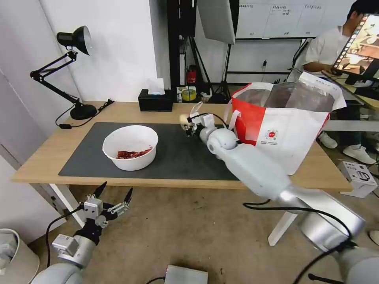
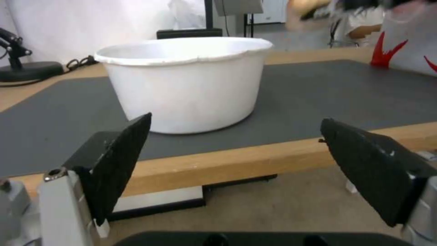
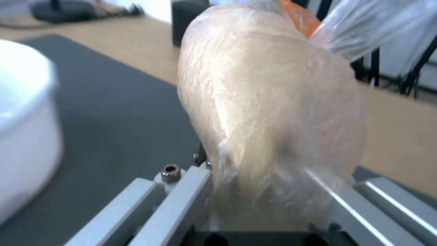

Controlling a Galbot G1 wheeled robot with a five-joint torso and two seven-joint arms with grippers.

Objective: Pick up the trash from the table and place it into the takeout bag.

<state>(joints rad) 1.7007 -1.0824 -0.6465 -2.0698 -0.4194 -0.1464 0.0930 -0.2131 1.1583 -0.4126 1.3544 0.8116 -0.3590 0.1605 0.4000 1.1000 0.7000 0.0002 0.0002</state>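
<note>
Currently the knotted clear bag [image 3: 268,112] of beige food is clamped in the R gripper [image 1: 188,125], held above the mat [image 1: 177,154] near the takeout bag [image 1: 288,134]. L gripper [image 1: 112,197] is parked below the table [image 1: 47,157] edge, fingers apart; white bowl [image 1: 130,152] is left on mat.

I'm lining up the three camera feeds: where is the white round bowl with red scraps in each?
Head view: the white round bowl with red scraps sits on the dark grey mat, left of centre.
Left wrist view: the bowl stands just past the open left gripper.
Right wrist view: its white wall is beside the knotted clear bag of beige food.
Shared landmark: the mat.
</note>
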